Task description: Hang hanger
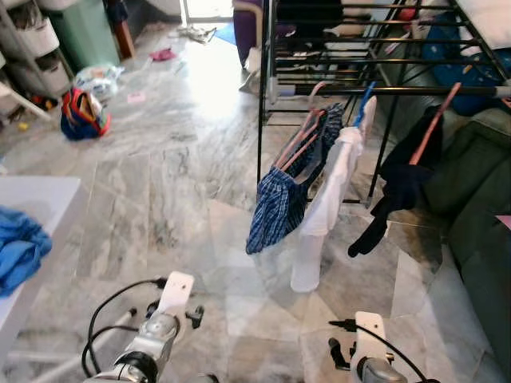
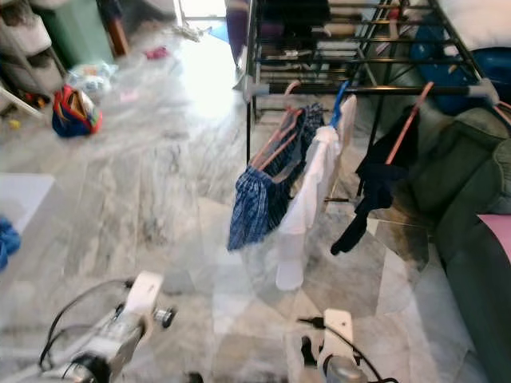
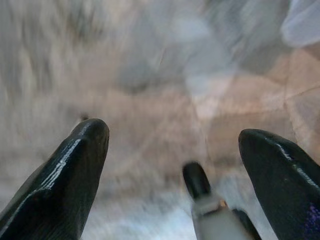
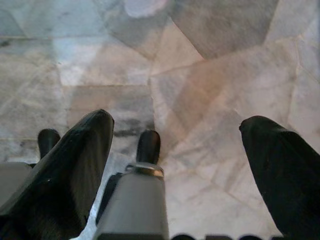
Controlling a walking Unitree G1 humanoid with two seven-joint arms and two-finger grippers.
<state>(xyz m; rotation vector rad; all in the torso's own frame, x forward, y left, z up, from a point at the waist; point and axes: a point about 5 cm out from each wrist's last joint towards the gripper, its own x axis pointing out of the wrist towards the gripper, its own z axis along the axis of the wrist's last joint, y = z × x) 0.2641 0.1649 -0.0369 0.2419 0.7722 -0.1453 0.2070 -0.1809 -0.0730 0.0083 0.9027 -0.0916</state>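
hanging low, both spread-fingered grippers (image 3: 172,150) (image 4: 175,150) hold nothing; blurred floor (image 3: 150,75), seemingly marble.

Daylight pours from a doorway (image 1: 206,8) at the far end, glaring white on the marble floor (image 1: 160,183). The right eye and left wrist views are motion-blurred.

The rack (image 1: 375,48) is cut off by the top edge, so its upper rails are hidden. The sofa (image 1: 479,231) runs off the right edge. The blue cloth (image 1: 20,247) is cropped at the left edge. The left wrist view is blurred; the floor (image 3: 165,100) there shows little detail.
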